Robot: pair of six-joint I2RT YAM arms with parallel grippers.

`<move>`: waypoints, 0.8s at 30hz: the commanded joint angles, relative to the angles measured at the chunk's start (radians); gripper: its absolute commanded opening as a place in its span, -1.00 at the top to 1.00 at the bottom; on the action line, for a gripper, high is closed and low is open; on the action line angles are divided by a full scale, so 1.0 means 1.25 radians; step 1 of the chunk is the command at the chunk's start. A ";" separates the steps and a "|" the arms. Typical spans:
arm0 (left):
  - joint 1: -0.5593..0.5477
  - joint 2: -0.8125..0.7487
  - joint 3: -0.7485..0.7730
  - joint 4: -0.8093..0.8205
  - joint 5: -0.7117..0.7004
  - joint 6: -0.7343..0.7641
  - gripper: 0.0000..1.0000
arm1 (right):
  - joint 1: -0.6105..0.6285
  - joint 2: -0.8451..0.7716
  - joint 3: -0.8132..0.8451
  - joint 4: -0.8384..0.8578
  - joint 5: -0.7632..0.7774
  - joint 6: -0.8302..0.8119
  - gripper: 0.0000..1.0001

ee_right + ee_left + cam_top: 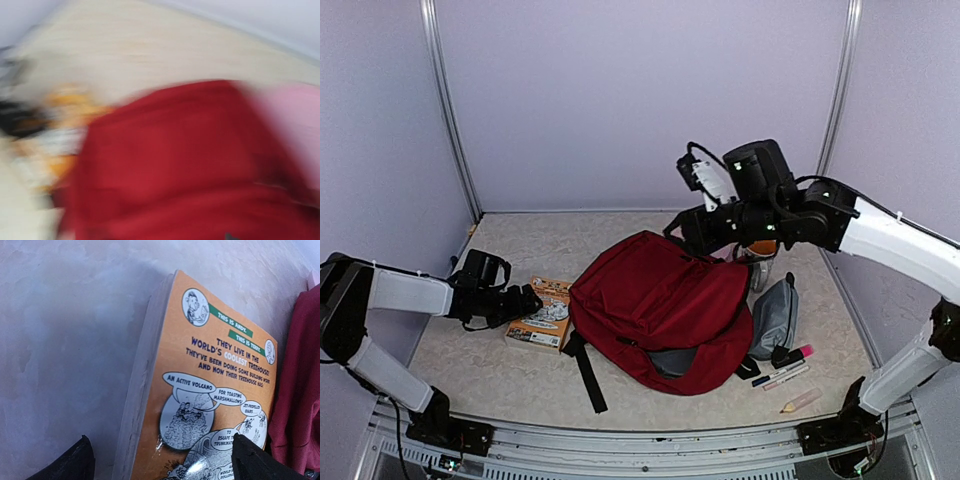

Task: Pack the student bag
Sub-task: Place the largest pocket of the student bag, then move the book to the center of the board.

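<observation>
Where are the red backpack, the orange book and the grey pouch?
red backpack (660,303): top view, middle of its red front panel.
orange book (210,390): left wrist view, middle of its printed cover.
grey pouch (775,318): top view, middle of its fabric side.

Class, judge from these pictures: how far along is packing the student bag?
Done: nothing visibly packed; the student bag lies with grey lining showing at a gap. In hand: the left gripper stands open over the orange book; the right gripper hovers above the bag's top, grip unclear. Left: book, grey pouch and pens all lie outside.
</observation>
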 commanded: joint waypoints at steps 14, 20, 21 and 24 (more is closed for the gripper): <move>-0.058 0.007 -0.167 0.158 0.050 -0.050 -0.66 | 0.185 0.675 0.360 0.199 -0.264 0.331 -0.14; -0.061 0.050 -0.148 0.181 0.089 -0.033 0.39 | 0.161 0.710 0.340 0.259 -0.291 0.445 -0.21; -0.062 0.055 -0.143 0.182 0.095 -0.030 0.65 | 0.160 0.703 0.331 0.264 -0.274 0.446 -0.21; -0.067 0.052 -0.142 0.181 0.112 -0.020 1.00 | 0.151 0.670 0.294 0.290 -0.247 0.447 -0.22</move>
